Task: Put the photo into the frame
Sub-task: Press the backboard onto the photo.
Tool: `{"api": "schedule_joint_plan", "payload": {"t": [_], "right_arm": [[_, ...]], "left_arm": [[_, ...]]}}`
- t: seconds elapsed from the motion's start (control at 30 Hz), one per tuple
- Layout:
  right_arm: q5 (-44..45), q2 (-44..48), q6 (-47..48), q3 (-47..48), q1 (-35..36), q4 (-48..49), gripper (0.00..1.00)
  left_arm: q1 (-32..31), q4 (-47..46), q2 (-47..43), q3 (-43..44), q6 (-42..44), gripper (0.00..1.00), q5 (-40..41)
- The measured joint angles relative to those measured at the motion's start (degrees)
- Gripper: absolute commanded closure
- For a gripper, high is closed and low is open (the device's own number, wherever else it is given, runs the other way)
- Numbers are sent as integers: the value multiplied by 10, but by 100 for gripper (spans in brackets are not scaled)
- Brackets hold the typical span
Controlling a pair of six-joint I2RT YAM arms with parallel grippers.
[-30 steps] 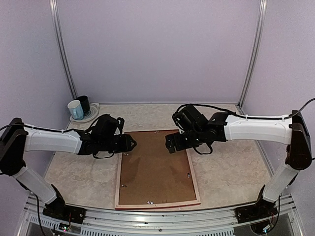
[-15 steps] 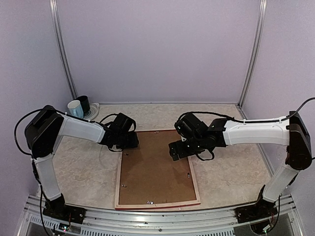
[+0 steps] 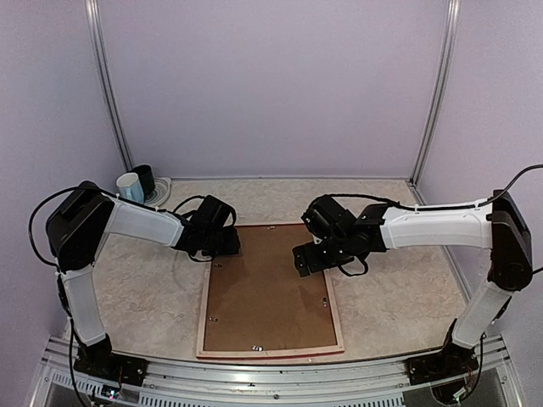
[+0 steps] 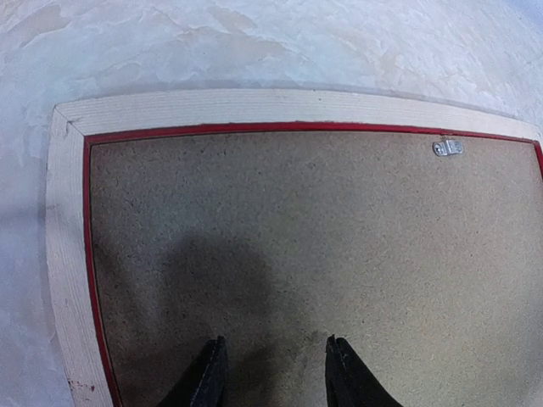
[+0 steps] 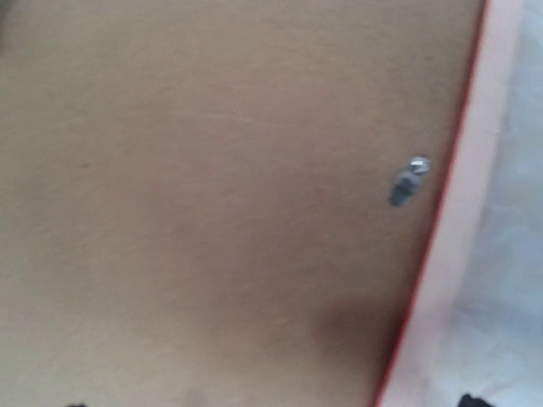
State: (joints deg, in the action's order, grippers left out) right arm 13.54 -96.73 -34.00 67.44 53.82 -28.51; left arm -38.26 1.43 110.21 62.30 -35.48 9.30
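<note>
Frame [image 3: 270, 353] lies face down, a flat rectangle with a pale grainy wood rim and thin red inner line. It is filled by a speckled brown backing board [image 3: 267, 297], with a small metal tab [image 4: 447, 147] by the rim. Left gripper [image 4: 276, 343] hovers over the frame's far-left corner, narrow gap, nothing held; right gripper [image 3: 304, 261] is over its far-right part, jaws wide, empty. Marbled beige table [image 3: 153, 297], matte lilac walls [image 3: 271, 85], two mugs [image 3: 130, 188] beyond the frame's far-left corner.

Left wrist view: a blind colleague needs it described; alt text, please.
A picture frame lies face down on a marbled table, its brown backing board inside a pale wood surround with a thin red inner edge. A metal clip sits at the board's top right; the open left claw enters from below.
</note>
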Motion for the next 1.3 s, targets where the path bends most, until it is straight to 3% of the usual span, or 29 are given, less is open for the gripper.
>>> {"api": "schedule_joint_plan", "payload": {"t": [0.43,0.67,0.87,1.3], "right_arm": [[16,-35,-1,14,-67,-12,8],[12,-64,9,39,-71,-12,22],[-50,-64,36,40,-51,37,30],[-121,-149,63,104,31,92,42]], "left_arm": [[3,31,-39,0,2,59,-12],[0,44,-126,-39,2,58,-1],[-3,69,-170,-87,2,58,22],[-4,97,-134,-108,-1,58,54]]}}
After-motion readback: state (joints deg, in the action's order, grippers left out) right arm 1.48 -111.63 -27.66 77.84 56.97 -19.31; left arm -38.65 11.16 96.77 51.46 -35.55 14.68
